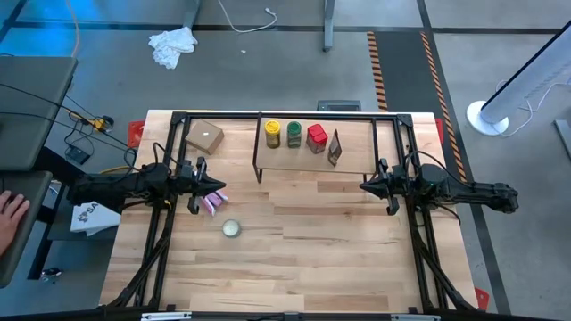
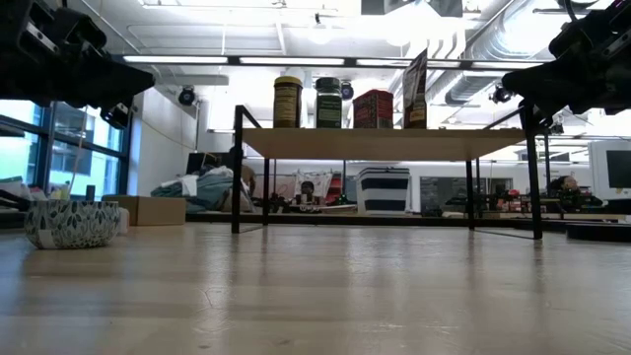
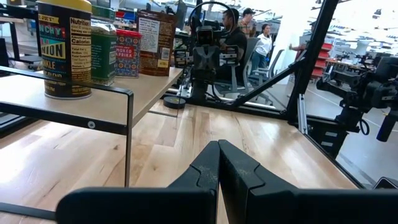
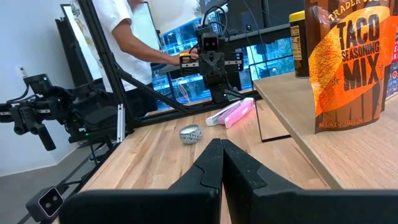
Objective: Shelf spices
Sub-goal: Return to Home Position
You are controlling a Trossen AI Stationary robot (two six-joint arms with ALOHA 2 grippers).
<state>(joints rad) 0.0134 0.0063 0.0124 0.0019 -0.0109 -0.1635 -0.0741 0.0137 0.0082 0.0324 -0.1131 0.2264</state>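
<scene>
The shelf [image 1: 317, 159] stands at the table's far middle on thin black legs. On its wooden top stand four spices in a row: a yellow-lidded jar [image 1: 272, 134], a green-lidded jar [image 1: 294, 135], a red box [image 1: 316, 136] and a brown printed packet [image 1: 335, 148]. The packet stands upright on its bottom edge [image 4: 348, 121]. My left gripper [image 1: 219, 187] hangs shut above the table, left of the shelf, pointing right. My right gripper [image 1: 366, 185] hangs shut to the right of the shelf, pointing left. Neither touches anything.
A pink packet [image 1: 211, 204] and a pale round tin [image 1: 231, 228] lie on the table below my left gripper. A cardboard box [image 1: 204, 135] sits at the far left. A person's hand [image 1: 11, 214] shows beyond the left edge. The near half of the table [image 1: 303, 267] is bare wood.
</scene>
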